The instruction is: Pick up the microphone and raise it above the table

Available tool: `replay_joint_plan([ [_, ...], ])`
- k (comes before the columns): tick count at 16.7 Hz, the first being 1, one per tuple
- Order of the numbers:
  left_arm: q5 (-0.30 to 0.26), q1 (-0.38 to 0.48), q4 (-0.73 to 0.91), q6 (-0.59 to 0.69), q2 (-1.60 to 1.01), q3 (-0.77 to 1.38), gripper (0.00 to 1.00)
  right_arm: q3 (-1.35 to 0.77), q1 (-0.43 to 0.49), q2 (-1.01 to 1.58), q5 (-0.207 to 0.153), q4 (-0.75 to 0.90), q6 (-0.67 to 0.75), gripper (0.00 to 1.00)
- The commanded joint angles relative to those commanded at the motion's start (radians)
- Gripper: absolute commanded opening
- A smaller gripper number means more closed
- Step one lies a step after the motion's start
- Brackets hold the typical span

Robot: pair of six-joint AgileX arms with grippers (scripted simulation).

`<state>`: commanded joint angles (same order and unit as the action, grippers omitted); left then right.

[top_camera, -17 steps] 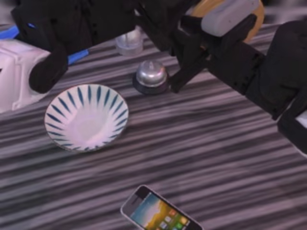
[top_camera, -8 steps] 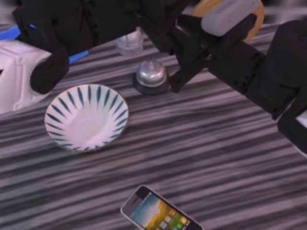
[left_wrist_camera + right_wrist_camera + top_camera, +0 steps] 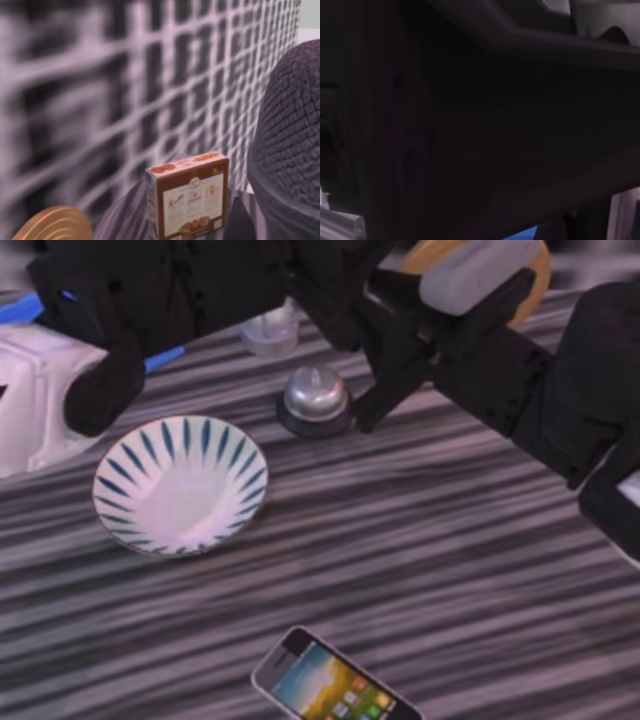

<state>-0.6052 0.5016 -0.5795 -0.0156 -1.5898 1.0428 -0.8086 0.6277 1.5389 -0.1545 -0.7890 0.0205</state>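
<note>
The microphone's grey mesh head (image 3: 292, 145) fills one side of the left wrist view, close to the camera, with a wall behind it. Its black handle is hidden. One dark fingertip (image 3: 240, 222) shows beside the head. My left gripper (image 3: 335, 305) is high over the table's far side, lost among the black arm parts, and appears shut on the microphone. No microphone lies on the striped table (image 3: 450, 540). My right gripper (image 3: 372, 360) reaches in from the right, above the bell, with its fingers apart. The right wrist view is dark.
A silver dome bell (image 3: 316, 397) stands at the far middle, with a clear hourglass (image 3: 270, 335) behind it. A blue-striped white bowl (image 3: 181, 485) sits left, a phone (image 3: 330, 685) at the near edge, my left arm's white shell (image 3: 35, 400) far left. A biscuit box (image 3: 187, 195) and orange disc (image 3: 52, 225) stand beyond.
The left arm's black end near the top middle has shifted very slightly. Everything on the table stays where it was.
</note>
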Motion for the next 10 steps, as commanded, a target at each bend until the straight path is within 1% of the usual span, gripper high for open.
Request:
replay_joint_plan([
  [9,0.000,0.000,0.000,0.000,0.000,0.000,0.00,0.000,0.000,0.000,0.000,0.000,0.000,0.98],
  [10,0.000,0.000,0.000,0.000,0.000,0.000,0.00,0.000,0.000,0.000,0.000,0.000,0.000,1.00],
])
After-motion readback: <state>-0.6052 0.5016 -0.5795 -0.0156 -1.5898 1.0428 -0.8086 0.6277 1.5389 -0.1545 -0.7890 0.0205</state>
